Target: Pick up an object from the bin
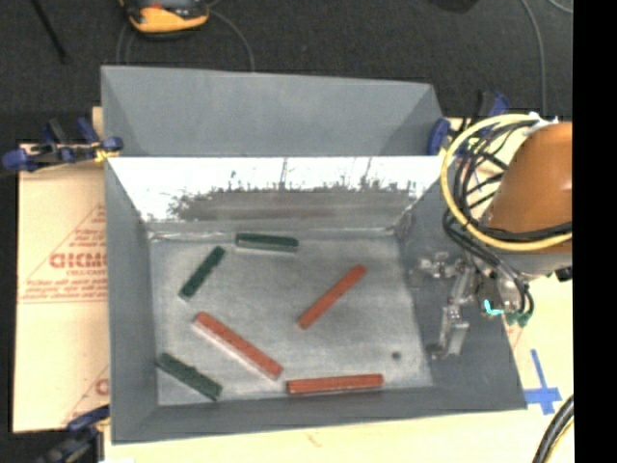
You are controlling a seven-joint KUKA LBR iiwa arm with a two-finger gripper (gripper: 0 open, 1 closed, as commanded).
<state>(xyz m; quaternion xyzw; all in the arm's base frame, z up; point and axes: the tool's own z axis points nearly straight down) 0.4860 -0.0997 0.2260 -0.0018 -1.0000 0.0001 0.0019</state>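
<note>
In the middle of the bin floor lies a slanted red bar, the loose thing nearest the gripper. Its long axis runs from the view's lower left to upper right, so its upper end points roughly at the tool. It lies flat and touches nothing, with bare floor all round it.

A second red bar lies along the near wall of the bin, its long axis across the view. It is also apart from the rest. A longer, paler red bar lies to the left, slanting the opposite way. Three dark green bars occupy the far side and left: one by the far wall, one slanted at the left, and one in the near left corner.

The gripper hangs at the bin's right side, above the foot of the sloping right wall. It is over no bar, and nothing shows in its grasp. Whether it is spread or pressed together cannot be told from here. The wrist's orange cover and cable loops sit above and to its right.

Judgement: the pick has not begun. The slanted red bar lies to the view's left of the tool and slightly farther back. A grasp should close across its short side, so the wrist would have to turn to suit that slant.
</note>
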